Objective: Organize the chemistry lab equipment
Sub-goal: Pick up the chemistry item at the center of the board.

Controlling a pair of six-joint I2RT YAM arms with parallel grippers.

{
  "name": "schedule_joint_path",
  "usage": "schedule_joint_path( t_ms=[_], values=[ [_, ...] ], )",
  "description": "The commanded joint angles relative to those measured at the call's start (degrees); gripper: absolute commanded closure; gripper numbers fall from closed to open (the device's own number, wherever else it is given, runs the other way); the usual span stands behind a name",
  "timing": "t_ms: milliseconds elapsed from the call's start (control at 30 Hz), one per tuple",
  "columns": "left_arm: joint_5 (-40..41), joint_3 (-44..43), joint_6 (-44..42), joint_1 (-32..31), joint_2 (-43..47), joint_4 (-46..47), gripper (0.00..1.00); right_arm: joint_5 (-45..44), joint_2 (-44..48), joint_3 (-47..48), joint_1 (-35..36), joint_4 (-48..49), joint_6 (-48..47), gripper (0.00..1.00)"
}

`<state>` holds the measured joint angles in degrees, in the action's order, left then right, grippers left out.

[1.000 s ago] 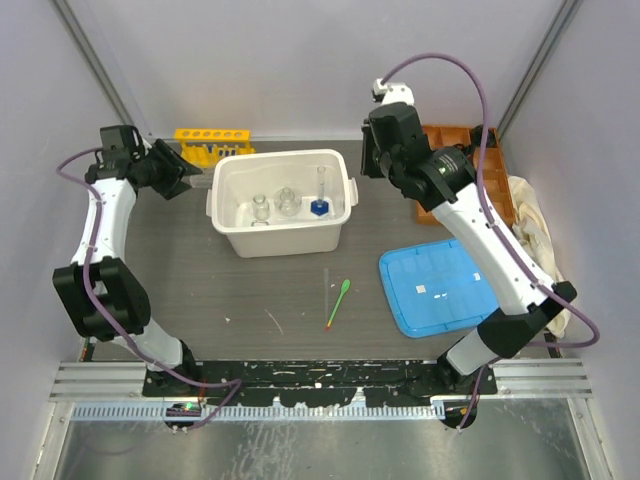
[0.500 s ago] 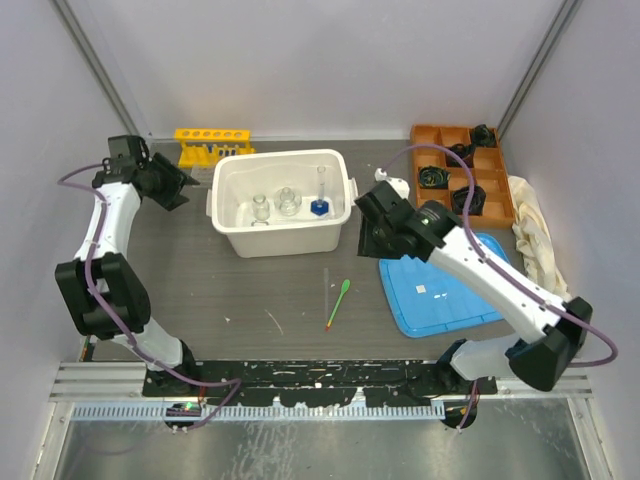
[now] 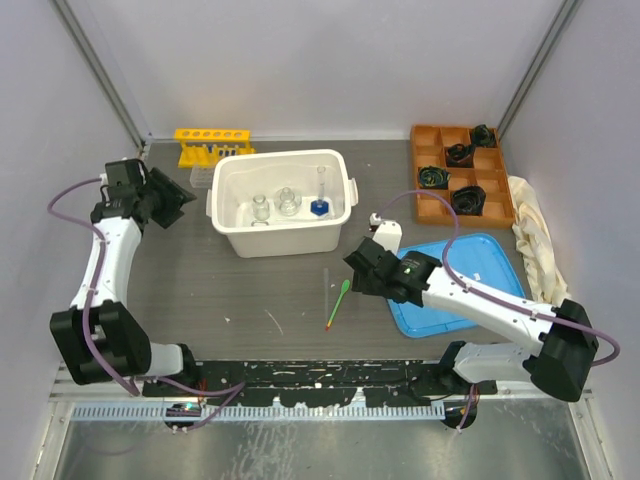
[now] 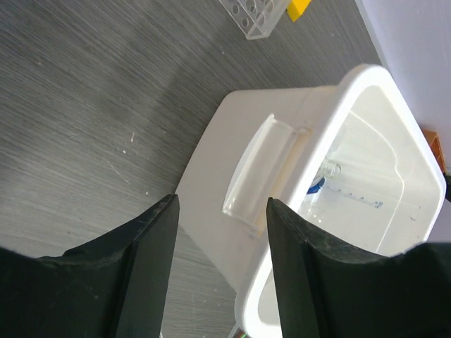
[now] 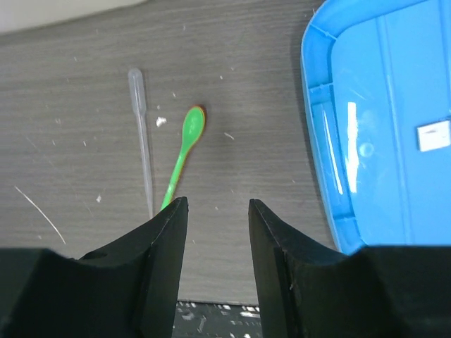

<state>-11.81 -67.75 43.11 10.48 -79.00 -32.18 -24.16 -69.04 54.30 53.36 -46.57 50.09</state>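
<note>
Green spatula [image 5: 182, 155] and clear pipette [image 5: 143, 141] lie before the right gripper [image 5: 218, 204], spread and empty like the left gripper [image 4: 222, 201].

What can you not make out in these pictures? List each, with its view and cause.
Right wrist: green spatula handle, hidden behind the right gripper.
Left wrist: yellow rack and clear plastic rack, cut off by the top edge.
Top external: black objects in the orange tray, too small to identify.
</note>
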Motion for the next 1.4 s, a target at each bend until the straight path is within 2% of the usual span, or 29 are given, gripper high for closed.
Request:
schedule_joint_path(
  t_ms=[0,167,433,567,700,1067,1133,1267,1367],
  values=[
    [-0.92,3.19,-3.47,-0.39,5.72,2.3,0.45,-5.23,1.43,-3.94,0.21,11.88,5.78,0.54],
    [-1.08,6.6,-4.77,-0.37,10.8,1.52,0.44,-1.94,-2.25,-8.33,0.9,19.03,11.54,0.57],
    [-1.62,8.54,-5.27,-0.97,12.3,1.39,0.43,-3.94,-12.45,-5.52,5.3,21.19,16.14,0.56],
    [-2.12,8.85,-5.67,-0.98,12.46,1.19,0.43,-5.81,-13.78,-6.72,6.55,21.13,19.33,0.56],
    [-2.31,9.32,-5.68,-0.94,12.81,1.85,0.43,-6.25,-14.25,-8.24,6.73,22.45,19.0,0.56],
    [-2.71,10.28,-5.65,-0.96,13.47,2.65,0.42,-5.46,-22.85,-8.82,6.7,24.81,19.24,0.57],
    [-2.69,10.25,-5.8,-0.93,13.61,2.41,0.42,-4.97,-23.44,-8.86,6.74,25.12,19.19,0.63],
    [-2.77,10.11,-5.84,-0.99,13.55,2.48,0.42,-5.12,-21.92,-9.27,6.88,24.73,18.25,0.97],
    [-2.79,10.05,-5.78,-0.98,13.19,2.53,0.42,-6.47,-19.38,-9.21,7.08,22.47,17.88,0.99]
  ],
)
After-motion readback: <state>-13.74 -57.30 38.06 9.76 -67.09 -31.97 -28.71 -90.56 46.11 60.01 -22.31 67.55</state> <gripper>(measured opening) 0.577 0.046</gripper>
